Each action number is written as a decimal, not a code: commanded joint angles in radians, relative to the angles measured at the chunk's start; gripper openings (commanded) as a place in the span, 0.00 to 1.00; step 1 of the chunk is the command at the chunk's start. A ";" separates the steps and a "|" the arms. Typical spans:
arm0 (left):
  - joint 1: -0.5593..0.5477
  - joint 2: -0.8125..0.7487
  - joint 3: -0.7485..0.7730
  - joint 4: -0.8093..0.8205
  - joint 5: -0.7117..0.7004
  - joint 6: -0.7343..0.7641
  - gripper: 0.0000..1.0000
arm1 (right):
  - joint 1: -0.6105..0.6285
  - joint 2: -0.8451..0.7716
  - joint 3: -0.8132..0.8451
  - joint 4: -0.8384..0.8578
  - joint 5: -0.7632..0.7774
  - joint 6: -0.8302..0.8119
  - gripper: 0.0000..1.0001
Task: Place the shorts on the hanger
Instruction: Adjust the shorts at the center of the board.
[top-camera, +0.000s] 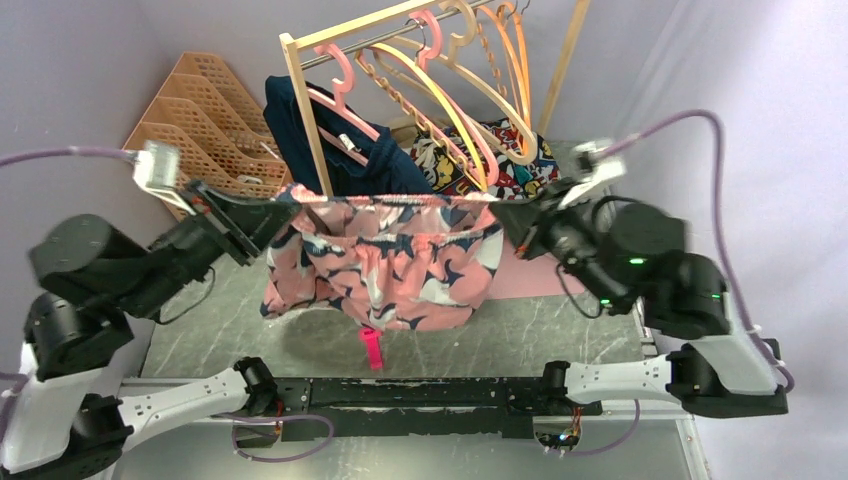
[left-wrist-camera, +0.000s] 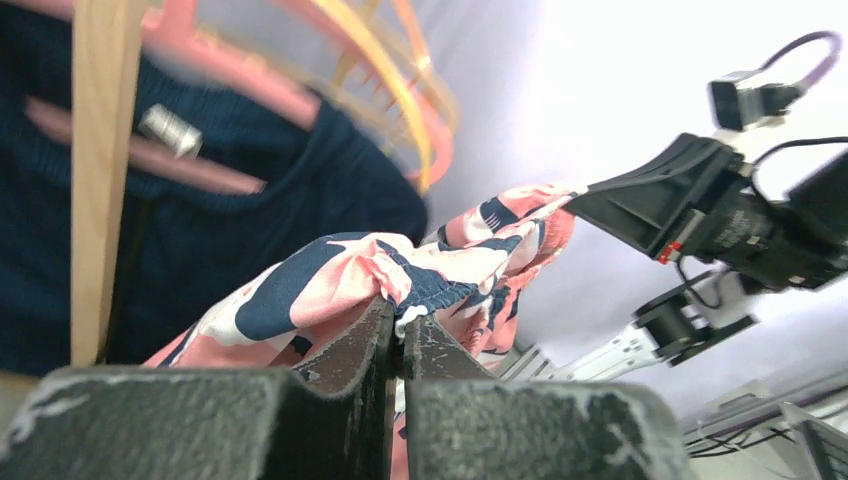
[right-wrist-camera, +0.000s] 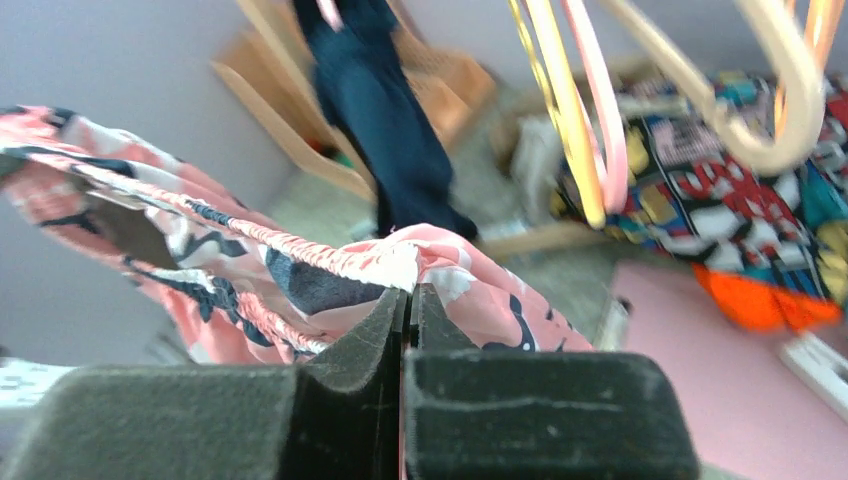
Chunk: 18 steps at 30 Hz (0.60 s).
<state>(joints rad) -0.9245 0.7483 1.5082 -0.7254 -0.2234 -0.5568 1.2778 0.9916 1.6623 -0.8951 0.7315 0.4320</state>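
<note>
The grey counter (top-camera: 560, 330) fills the middle of the top view, and at its far edge, upper centre, stands a wooden rack (top-camera: 305, 110) with several hangers on its rail. In front of the rack the shorts (top-camera: 385, 265) hang in the air above the counter. Their waistband is pulled taut, its long axis running left to right across the frame, with the legs drooping towards the bottom. The hanger (top-camera: 452, 112), the pale yellow one, hangs on the rail up-frame of the shorts. Its lower arm slants down towards the right end of the waistband, so the right arm looks the nearer one. The left hand (top-camera: 290, 205) is pinched tight on the waistband's left corner, and the right hand (top-camera: 500, 210) is clamped on the right corner.
</note>
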 joint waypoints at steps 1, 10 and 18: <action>0.007 0.035 0.178 0.094 0.105 0.134 0.07 | -0.003 -0.050 0.131 0.122 -0.095 -0.162 0.00; 0.007 -0.084 -0.041 0.141 0.021 0.104 0.07 | -0.002 -0.098 -0.095 0.145 -0.020 -0.126 0.00; 0.007 -0.094 -0.439 0.092 -0.107 -0.036 0.07 | -0.008 -0.036 -0.481 0.213 0.057 0.071 0.00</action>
<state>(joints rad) -0.9241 0.6445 1.2259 -0.6262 -0.2359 -0.5144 1.2774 0.9440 1.3048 -0.7113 0.7048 0.3874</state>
